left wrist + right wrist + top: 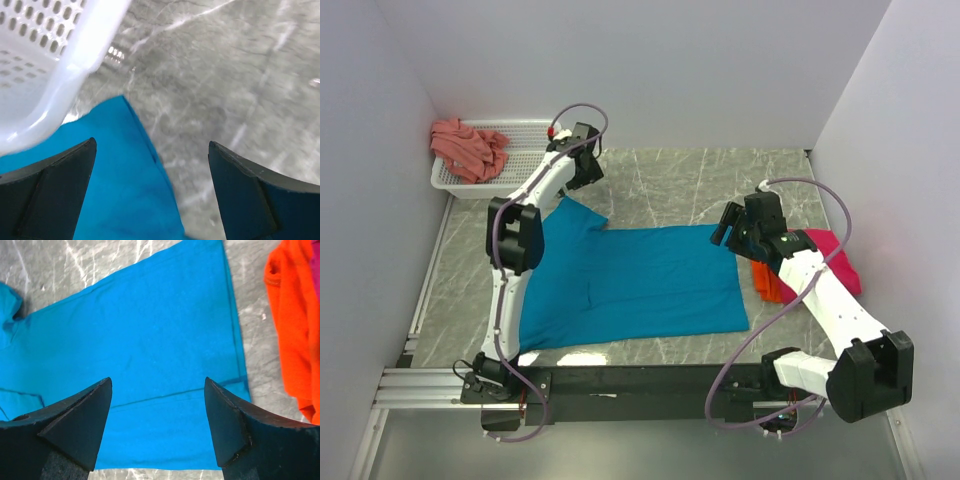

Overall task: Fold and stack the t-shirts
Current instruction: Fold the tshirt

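Mid-table, toward the front: teal-blue t-shirt [640,285] lies spread flat, hem edge to the right, one sleeve pointing rear-left. Cloth mostly smooth, w/ a faint crease near centre; its left part is hidden under the left arm [515,240]. Left gripper [588,165] hangs over the sleeve tip, jaws wide, nothing held. Right gripper [725,232] sits above the shirt's rear-right corner, jaws well apart, also empty. Other items: white mesh basket [470,190] at rear-left, its corner just beside the left gripper, w/ salmon-pink t-shirt [470,148] bunched inside. Orange t-shirt [770,285] and magenta-pink t-shirt [835,255] are piled at right, just beside the teal hem and partly under the right arm [830,305]. Obstructions: basket corner crowds the left gripper; the pile lies close beside the right one. Room: bare grey marble table [690,180] behind the shirt, between the grippers. Walls [380,150] close the left, rear and right sides. Only a narrow strip separates the shirt's front edge from the black rail [640,380].
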Motion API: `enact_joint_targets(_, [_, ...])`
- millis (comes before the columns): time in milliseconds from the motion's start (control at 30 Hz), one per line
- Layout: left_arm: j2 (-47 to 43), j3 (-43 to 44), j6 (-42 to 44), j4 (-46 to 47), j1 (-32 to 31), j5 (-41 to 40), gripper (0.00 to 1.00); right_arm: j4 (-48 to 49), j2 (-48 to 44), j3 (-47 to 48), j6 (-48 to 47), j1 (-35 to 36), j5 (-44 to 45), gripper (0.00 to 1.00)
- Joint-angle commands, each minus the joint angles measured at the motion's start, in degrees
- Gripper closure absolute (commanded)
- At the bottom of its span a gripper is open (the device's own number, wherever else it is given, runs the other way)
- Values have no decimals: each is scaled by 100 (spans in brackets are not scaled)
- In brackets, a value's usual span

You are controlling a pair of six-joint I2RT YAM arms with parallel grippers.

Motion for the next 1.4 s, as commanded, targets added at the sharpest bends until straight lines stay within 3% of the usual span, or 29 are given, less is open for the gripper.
enact_joint_targets(0, [390,689,245,-556,-11,-302,1,174,-38,89,-68,-142,159,19])
enact_joint_targets(167, [489,261,113,-451,-19,-336,1,218,-65,-26,-58,-257,62,19])
enact_joint_targets(300, [515,30,-9,-345,-19,-530,10,227,-29,-43,-85,-283,35,19])
enact_joint_targets(333, [567,74,-10,-354,-19,-547,17,244,-29,-52,-76,-283,9,20])
enact_joint_targets(500, [1024,469,-212,-574,-19,-688,32,297,-91,-158,-85,-292,-17,20])
enact_joint_targets(667, [972,5,-335,-389,-63,-749,40,271,-117,-219,-103,-309,26,20])
enact_joint_targets(767, [946,-206,-458,-529,-81,-714,57,288,-108,-228,-111,-309,-17,20])
enact_joint_targets(800, [894,-268,-502,-556,-107,-749,70,297,-108,-228,-111,-309,-17,20])
enact_joint_targets(867, [719,-514,-555,-574,-142,-855,81,306,-108,-228,-111,-309,-9,20])
enact_joint_targets(900, [648,-602,-564,-565,-142,-873,91,306,-117,-228,-111,-309,9,20])
enact_joint_targets(967, [473,-795,-607,-574,-142,-925,100,323,-108,-237,-111,-318,9,20])
enact_joint_targets(1200, [50,-997,-643,-583,-142,-1207,100,367,-56,-254,-76,-309,-9,20])
enact_joint_targets(1367, [-844,-1665,-248,505,-143,-803,100,429,137,-97,-216,-318,44,20])
